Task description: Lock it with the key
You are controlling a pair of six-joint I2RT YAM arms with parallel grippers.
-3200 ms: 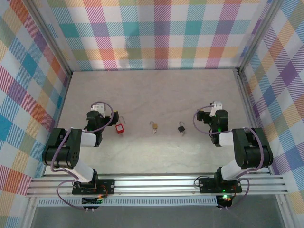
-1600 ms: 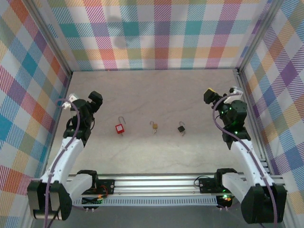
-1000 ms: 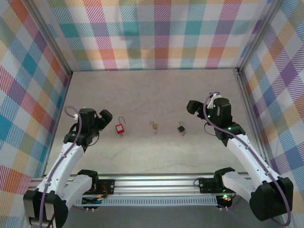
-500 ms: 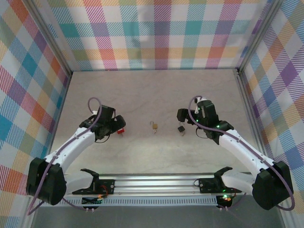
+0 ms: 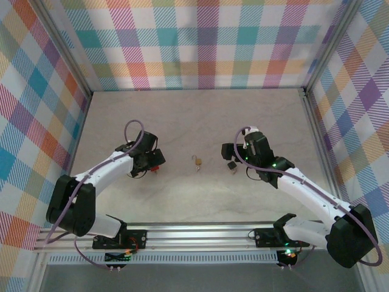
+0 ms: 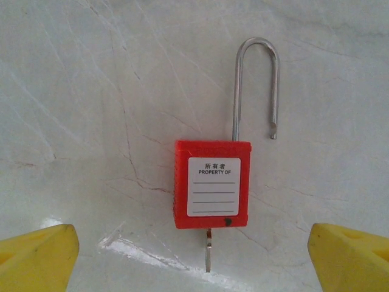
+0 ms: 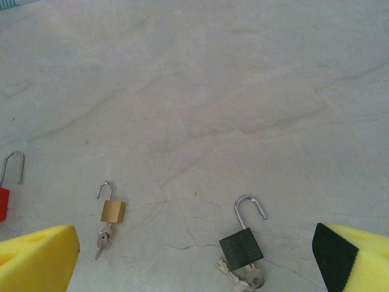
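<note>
A red padlock [image 6: 212, 182] with a white "PROPERTY OF" label lies flat on the table, its shackle [image 6: 255, 85] open and a key [image 6: 208, 255] sticking out of its base. My left gripper [image 6: 194, 261] hovers over it, open, with a yellow fingertip on either side. A black padlock [image 7: 242, 248] with an open shackle and a bunch of keys [image 7: 243, 281] lies below my open right gripper [image 7: 194, 258]. In the top view the left gripper [image 5: 152, 159] covers most of the red padlock [image 5: 159, 168], and the right gripper [image 5: 231, 152] is just above the black padlock [image 5: 231, 165].
A small brass padlock [image 5: 197, 161], shackle open with keys attached, lies between the other two, also seen as the brass padlock [image 7: 113, 211] in the right wrist view. Plaid walls enclose the marble table [image 5: 194, 115] on three sides.
Both arms have swung inward from the sides, the left over the red padlock and the right over the black one. The padlocks have not moved.
</note>
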